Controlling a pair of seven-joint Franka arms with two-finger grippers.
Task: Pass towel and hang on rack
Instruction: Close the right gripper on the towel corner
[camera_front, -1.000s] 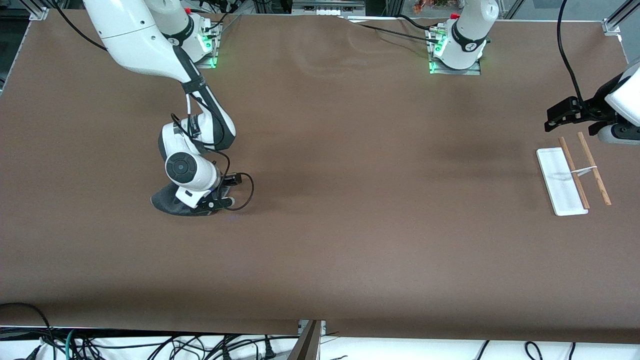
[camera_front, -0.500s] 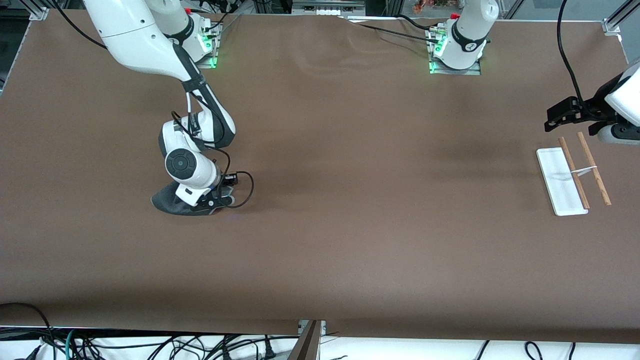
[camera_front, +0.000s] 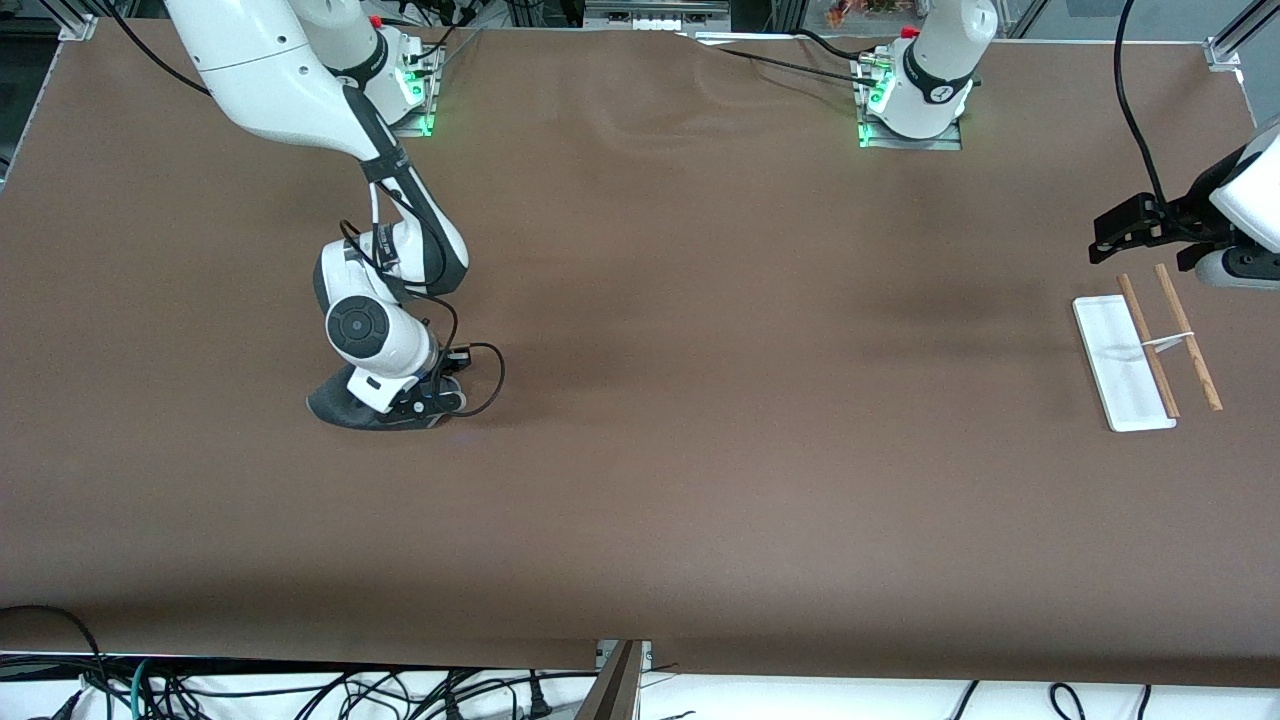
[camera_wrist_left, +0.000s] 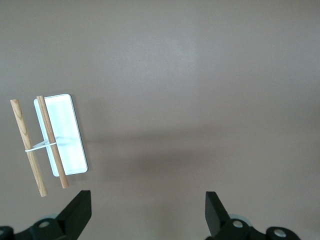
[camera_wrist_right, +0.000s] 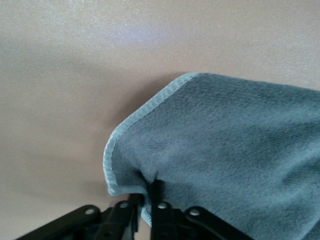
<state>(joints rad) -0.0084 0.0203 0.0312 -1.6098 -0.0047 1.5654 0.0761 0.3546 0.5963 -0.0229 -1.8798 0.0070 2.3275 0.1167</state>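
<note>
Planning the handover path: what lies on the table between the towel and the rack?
Nothing: the front view shows only bare table between towel and rack.

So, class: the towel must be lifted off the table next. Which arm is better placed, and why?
Right. The right hand is shut on the towel at its edge, low over the table. The left hand waits open near the rack, away from the towel.

No text, label, brand, number or sign can be read in any of the views.
</note>
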